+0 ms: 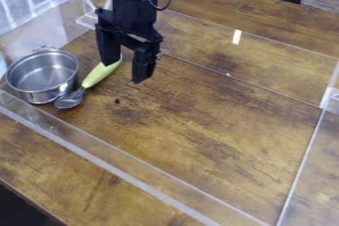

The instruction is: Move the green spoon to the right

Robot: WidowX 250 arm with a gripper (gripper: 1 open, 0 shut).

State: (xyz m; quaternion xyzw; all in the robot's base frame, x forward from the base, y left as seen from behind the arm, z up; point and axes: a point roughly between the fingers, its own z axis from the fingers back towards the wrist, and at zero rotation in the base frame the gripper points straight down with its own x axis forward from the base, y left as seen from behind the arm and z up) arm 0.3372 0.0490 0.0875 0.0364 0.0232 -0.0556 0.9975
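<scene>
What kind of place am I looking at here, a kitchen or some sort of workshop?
Most likely a robot test bench, not a kitchen: a claw hangs open over a wooden table fenced by low clear walls, with only a steel pot and green spoon laid out.

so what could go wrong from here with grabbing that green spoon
1. The green spoon lies close beside the steel pot, its silver bowl end by the pot's wall; the open gripper coming down could knock the pot or get a finger blocked.
2. The handle lies at a slant; if the jaws do not straddle it squarely, it may twist or slip out.
3. A finger landing on top of the handle could press it into the wooden table.
</scene>
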